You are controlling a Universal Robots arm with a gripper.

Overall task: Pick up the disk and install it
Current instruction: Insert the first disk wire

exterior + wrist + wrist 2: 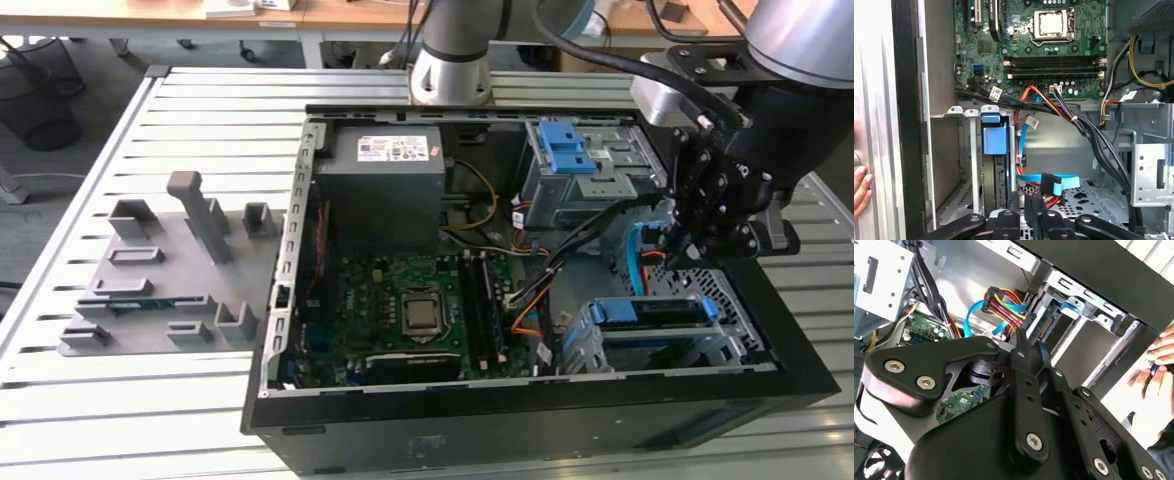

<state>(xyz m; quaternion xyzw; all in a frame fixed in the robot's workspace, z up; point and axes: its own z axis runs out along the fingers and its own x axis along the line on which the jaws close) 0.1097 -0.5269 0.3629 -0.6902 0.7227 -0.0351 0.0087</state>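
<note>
Blue plastic is framing the disk (647,312), which is sitting on edge in the metal drive cage (727,345) at the near corner of the computer case (534,410), towards the exterior view's right. In the first wrist view its blue tab (994,139) is showing at the cage mouth, beside the orange and blue cables (1039,180).

I am judging it a stiff, fairly dense slab with smooth metal faces that could be slipping under a light pinch, and fragile inside, so it is asking for gentle handling. The rails along its edges are looking like the safest places to hold (the labelled face and the connector end are better left alone).

Just above the cage, the gripper (674,260) is hanging inside the case, pointing down towards the case floor. Its jaws are standing drawn almost together with nothing visibly between them, their tips beside the cable connectors in the second wrist view (1030,342), close to the disk (1046,327) but not touching it.

Farther back, the arm (787,60) is reaching in over the case wall, and its base (454,60) is standing on the slatted surface (200,100) behind the case.
</note>
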